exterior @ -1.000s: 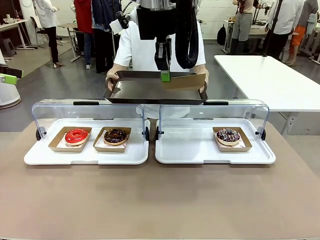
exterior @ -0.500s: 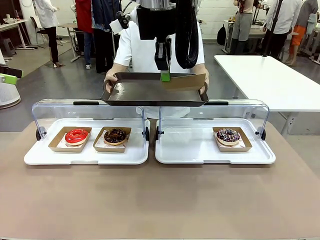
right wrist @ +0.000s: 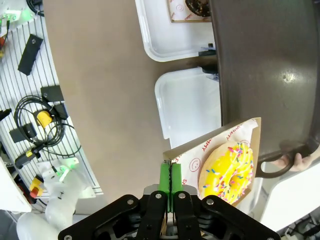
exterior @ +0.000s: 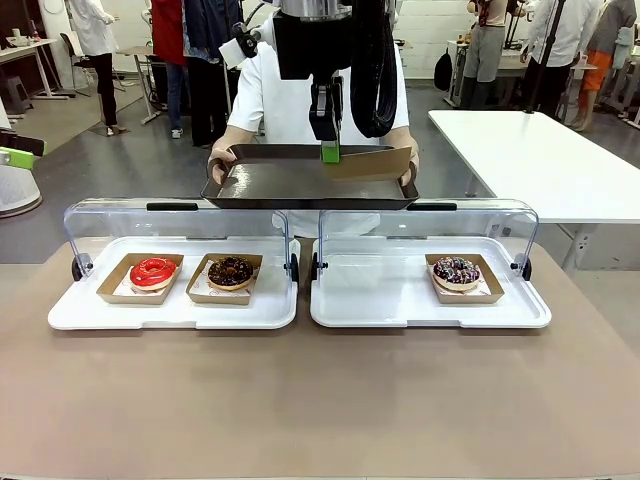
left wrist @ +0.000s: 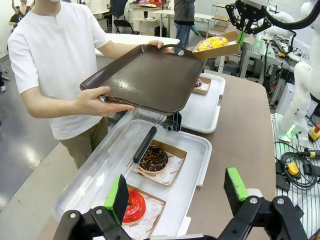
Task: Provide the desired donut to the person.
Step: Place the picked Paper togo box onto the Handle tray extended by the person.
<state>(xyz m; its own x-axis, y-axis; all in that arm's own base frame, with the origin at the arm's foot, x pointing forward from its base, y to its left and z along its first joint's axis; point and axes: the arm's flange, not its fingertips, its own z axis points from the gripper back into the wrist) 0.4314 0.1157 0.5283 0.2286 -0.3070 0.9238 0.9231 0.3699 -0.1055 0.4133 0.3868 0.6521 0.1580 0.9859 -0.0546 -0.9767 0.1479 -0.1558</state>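
so the right gripper (right wrist: pixel 170 180) is pinched tight on the edge of a cardboard tray (right wrist: pixel 200 150) with the yellow sprinkle donut (right wrist: pixel 227 170) in it; it hangs at one corner of the brown serving tray (left wrist: pixel 145 75) that the person (left wrist: pixel 50 50) holds up in both hands past the display cases; can't tell if the cardboard touches it; left gripper (left wrist: pixel 177 189) is spread wide with nothing in it, off to the left of the display cases
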